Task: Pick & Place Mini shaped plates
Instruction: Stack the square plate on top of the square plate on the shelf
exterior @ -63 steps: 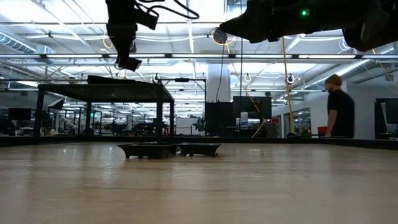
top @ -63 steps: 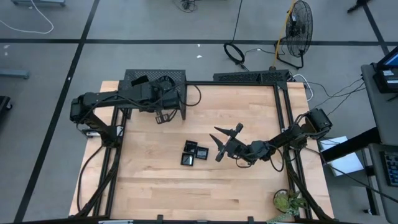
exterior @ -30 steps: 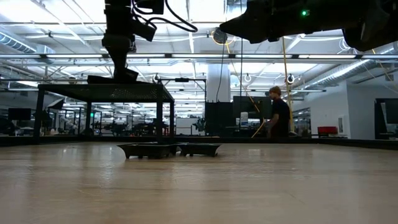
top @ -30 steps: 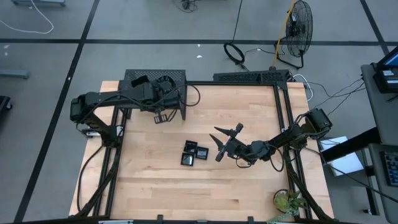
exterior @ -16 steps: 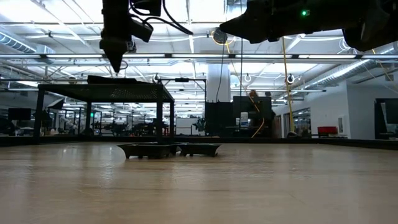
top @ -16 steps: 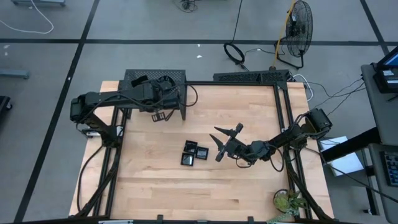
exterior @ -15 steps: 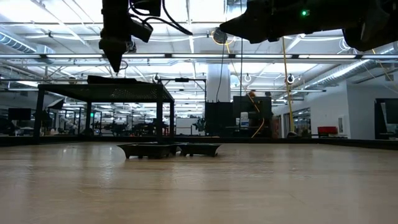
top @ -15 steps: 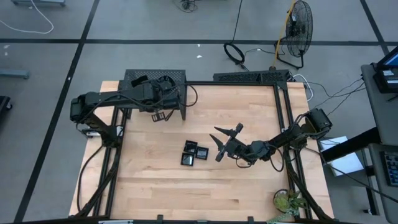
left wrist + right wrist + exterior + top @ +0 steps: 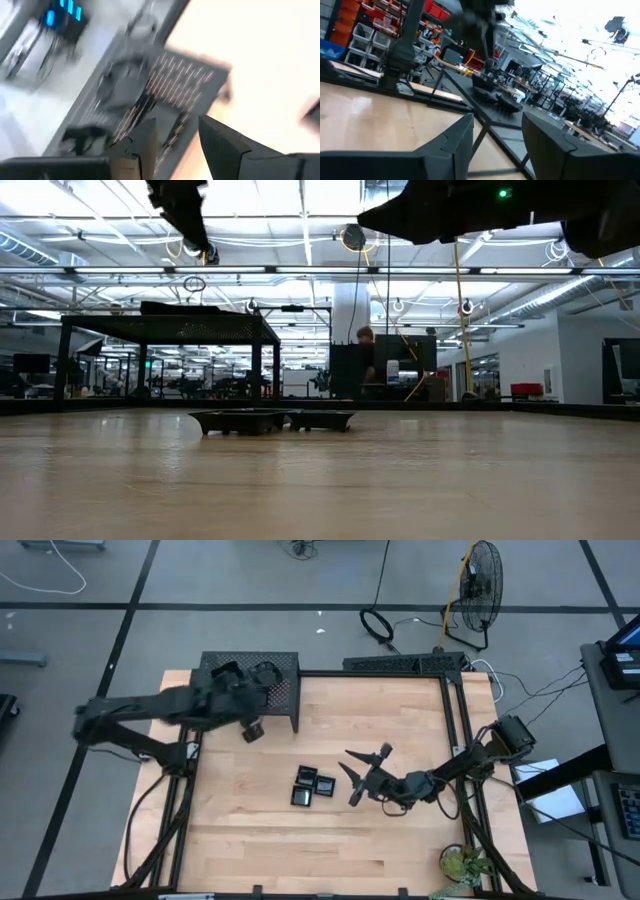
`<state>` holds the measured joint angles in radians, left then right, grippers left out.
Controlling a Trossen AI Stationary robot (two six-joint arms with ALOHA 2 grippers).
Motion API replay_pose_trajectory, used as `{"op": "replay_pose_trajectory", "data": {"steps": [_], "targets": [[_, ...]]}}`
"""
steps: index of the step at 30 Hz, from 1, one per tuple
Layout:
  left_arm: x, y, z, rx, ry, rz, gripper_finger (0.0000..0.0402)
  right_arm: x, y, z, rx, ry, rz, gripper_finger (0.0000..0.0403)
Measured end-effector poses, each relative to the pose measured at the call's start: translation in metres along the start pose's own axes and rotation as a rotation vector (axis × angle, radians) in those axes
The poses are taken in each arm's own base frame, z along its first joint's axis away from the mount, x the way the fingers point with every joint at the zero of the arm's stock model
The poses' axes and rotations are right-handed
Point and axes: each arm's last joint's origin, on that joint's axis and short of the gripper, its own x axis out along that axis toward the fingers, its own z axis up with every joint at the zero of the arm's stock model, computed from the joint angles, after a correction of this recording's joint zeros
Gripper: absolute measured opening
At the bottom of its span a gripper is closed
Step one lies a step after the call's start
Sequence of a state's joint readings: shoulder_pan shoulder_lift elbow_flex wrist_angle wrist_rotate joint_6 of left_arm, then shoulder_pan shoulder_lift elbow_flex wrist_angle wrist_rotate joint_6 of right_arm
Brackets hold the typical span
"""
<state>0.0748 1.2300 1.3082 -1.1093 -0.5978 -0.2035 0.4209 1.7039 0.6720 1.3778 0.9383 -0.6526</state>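
the left gripper hangs above the table's far left part, just off the front edge of the black mesh rack, and its own wrist view shows its two dark fingers parted with nothing between them: released and empty. in the low view this gripper sits high, above the level of the rack's top. the left wrist view, blurred, looks down on the rack's mesh, where dark shapes lie that cannot be told apart.

the right gripper hovers over the middle of the wooden table, its fingers spread wide and pointing toward the left; in its wrist view the two fingers stand apart with only air between them, so it is also released.

three mini shaped plates, small, glossy and squarish, sit clustered on the table just to the left of the right gripper, not touched by it. in the low view they lie flat side by side.

a person shows far off in the room beyond the table.
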Motion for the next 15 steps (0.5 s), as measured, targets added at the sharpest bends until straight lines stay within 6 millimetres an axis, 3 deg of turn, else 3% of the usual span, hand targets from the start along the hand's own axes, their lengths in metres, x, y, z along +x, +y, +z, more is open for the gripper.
{"op": "replay_pose_trajectory", "data": {"steps": [4, 7, 12, 15], "targets": [[-0.017, 0.000, -0.037, -0.083, -0.275, -0.105, 0.0147, -0.007, 0.008, -0.002, 0.019, 0.025, 0.046, 0.0155], [-0.018, -0.004, -0.068, -0.164, -0.443, -0.205, 0.0147, -0.005, 0.016, -0.003, 0.058, 0.076, 0.087, 0.0155], [-0.008, -0.020, -0.102, -0.132, -0.745, -0.341, 0.0147, 0.024, 0.032, -0.010, 0.085, 0.370, 0.314, 0.0156], [0.002, -0.032, -0.116, -0.081, -0.892, -0.334, 0.0147, 0.049, 0.026, -0.007, 0.198, 0.596, 0.428, 0.0156]]}}
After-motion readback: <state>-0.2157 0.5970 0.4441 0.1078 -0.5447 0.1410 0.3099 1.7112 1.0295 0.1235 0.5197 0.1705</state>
